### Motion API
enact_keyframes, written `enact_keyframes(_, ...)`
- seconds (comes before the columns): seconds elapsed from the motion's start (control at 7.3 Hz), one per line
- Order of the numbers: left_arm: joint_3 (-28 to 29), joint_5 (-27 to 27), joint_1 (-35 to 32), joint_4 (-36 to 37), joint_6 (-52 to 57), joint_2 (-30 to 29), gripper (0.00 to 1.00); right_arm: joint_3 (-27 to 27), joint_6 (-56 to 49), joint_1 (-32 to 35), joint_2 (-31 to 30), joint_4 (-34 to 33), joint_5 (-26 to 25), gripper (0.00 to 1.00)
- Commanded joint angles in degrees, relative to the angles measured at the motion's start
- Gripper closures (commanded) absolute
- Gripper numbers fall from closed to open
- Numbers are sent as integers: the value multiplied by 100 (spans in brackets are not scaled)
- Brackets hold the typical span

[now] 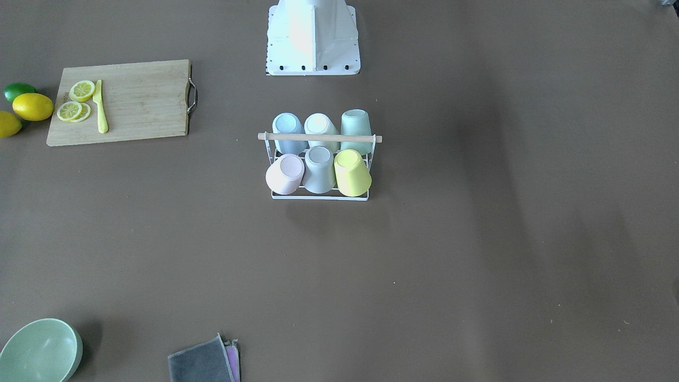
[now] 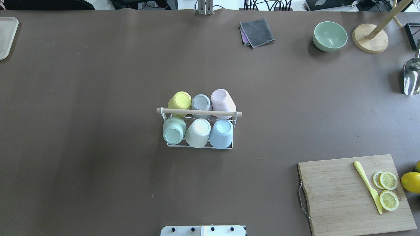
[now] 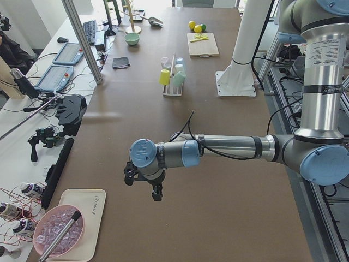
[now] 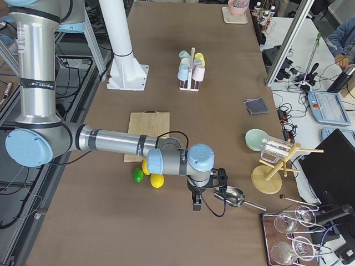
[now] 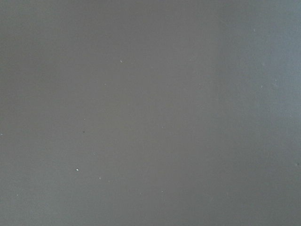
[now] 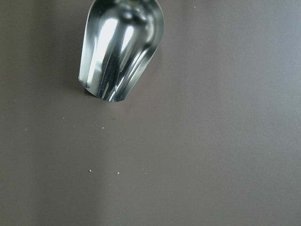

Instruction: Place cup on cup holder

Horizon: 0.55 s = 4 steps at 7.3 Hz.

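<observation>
The white wire cup holder (image 1: 366, 197) with a wooden rod handle (image 2: 198, 112) stands mid-table. Several cups sit upside down on its prongs: yellow (image 2: 179, 101), grey (image 2: 201, 103), pink (image 2: 222, 100), green (image 2: 174, 131), white (image 2: 198, 132) and blue (image 2: 221, 133). My left gripper (image 3: 142, 188) hangs over bare table far from the rack, at the table's left end. My right gripper (image 4: 208, 191) hangs beside a metal scoop (image 6: 120, 52) at the right end. Both show only in side views, so I cannot tell whether they are open or shut. The left wrist view shows bare table.
A wooden cutting board (image 2: 338, 196) holds lemon slices (image 2: 388, 190) and a yellow knife (image 2: 367, 186), with lemons (image 1: 33, 106) beside it. A green bowl (image 2: 329, 35), grey cloth (image 2: 257, 32), wooden stand (image 2: 370, 37) and pale tray (image 2: 6, 36) line the far edge.
</observation>
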Motion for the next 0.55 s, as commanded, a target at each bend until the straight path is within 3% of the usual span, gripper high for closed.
enact_keyframes(0.0, -52, -13, 0, 1, 1, -6, 2, 0, 0, 20, -22, -2, 9, 0)
enact_keyframes(0.41, -44, -13, 0, -17, 1, -76, 2, -9, -35, 20, -14, 6, -34, 0)
